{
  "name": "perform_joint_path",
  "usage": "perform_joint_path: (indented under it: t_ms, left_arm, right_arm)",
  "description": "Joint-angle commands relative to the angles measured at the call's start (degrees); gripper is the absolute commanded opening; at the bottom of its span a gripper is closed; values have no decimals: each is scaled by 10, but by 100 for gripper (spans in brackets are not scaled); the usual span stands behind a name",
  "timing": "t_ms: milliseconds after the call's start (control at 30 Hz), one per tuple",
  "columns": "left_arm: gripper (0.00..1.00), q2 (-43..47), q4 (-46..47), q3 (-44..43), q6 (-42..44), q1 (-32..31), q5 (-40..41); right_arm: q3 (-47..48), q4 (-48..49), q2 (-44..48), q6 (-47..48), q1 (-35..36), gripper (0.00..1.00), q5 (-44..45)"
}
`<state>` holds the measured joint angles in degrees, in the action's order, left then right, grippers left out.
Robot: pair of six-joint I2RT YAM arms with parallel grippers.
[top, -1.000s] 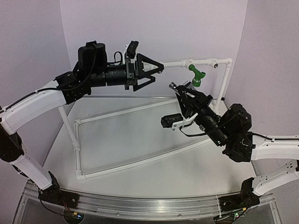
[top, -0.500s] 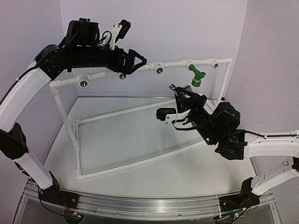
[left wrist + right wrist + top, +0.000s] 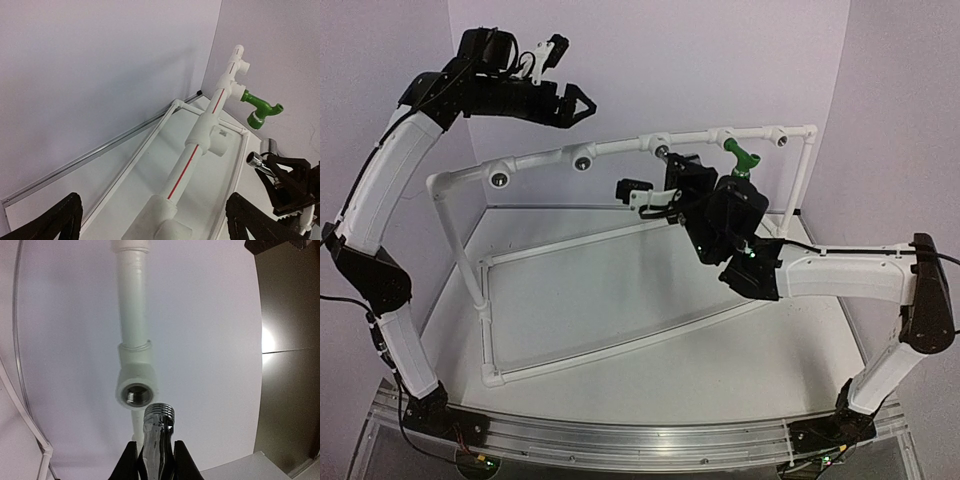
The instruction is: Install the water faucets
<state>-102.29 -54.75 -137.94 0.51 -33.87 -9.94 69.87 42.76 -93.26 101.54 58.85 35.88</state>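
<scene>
The white pipe frame (image 3: pixel 438 184) spans the middle of the top view, its top rail running from middle left to upper right. The right arm (image 3: pixel 820 270) reaches in from the right and fills the room before the rail's right half, where the green faucet (image 3: pixel 741 160) juts out. Two fittings (image 3: pixel 582 162) on the left half stand unobstructed. The left gripper (image 3: pixel 578 105), spread wide at upper left, hangs above the rail, apart from it. In the right wrist view, a narrow gap separates the chrome faucet (image 3: pixel 159 435) from the socket (image 3: pixel 136 394). There is open room above the surface (image 3: pixel 580 290).
</scene>
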Motion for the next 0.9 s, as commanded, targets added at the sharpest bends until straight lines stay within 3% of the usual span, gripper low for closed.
perform_joint_path:
  t_ms: [0,100,333,867]
  left_arm:
    - [100,-30,-86,-92,-40,38,-124]
    - [100,-15,-77,-49,-57,59,-192]
    - [97,-15,-94,-10,-55,61,-254]
    - [87,-10,-128,59,-53,60,-242]
  right_arm:
    - [55,14,14,-5,-18,0,1]
    - [51,-25,24,-22,-28,0,-2]
    - [52,-71,33,-45,-30,0,8]
    - [35,-86,41,-69,-6,0,34]
